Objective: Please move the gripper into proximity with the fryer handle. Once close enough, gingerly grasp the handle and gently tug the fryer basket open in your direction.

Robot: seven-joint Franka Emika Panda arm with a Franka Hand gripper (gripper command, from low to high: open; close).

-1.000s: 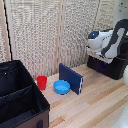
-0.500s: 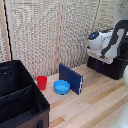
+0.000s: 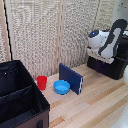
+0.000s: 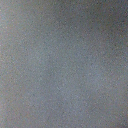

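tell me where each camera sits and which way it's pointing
Exterior view: off the arm, raised, looking down across the pale wooden table toward a slatted screen; the bulky white robot arm shows over the boxy black air fryer on the exterior view's right. The end effector cannot be made out.
Wrist view: on the wrist, showing only blurred grey; none of the robot shows.
Shared: nothing identifiable.

Open wood floor (image 3: 100, 102) across the middle and the exterior view's right foreground, passable. Obstacles: big black fabric bin (image 3: 20, 97) fills the exterior view's left foreground; red cup (image 3: 42, 82), blue bowl (image 3: 62, 87) and upright blue panel (image 3: 70, 78) clustered near center. Black fryer (image 3: 109, 67) sits at the exterior view's right against the woven screen wall (image 3: 45, 35), white arm (image 3: 104, 42) crowding right over it. Wrist view is flat grey blur, shows no clearance.
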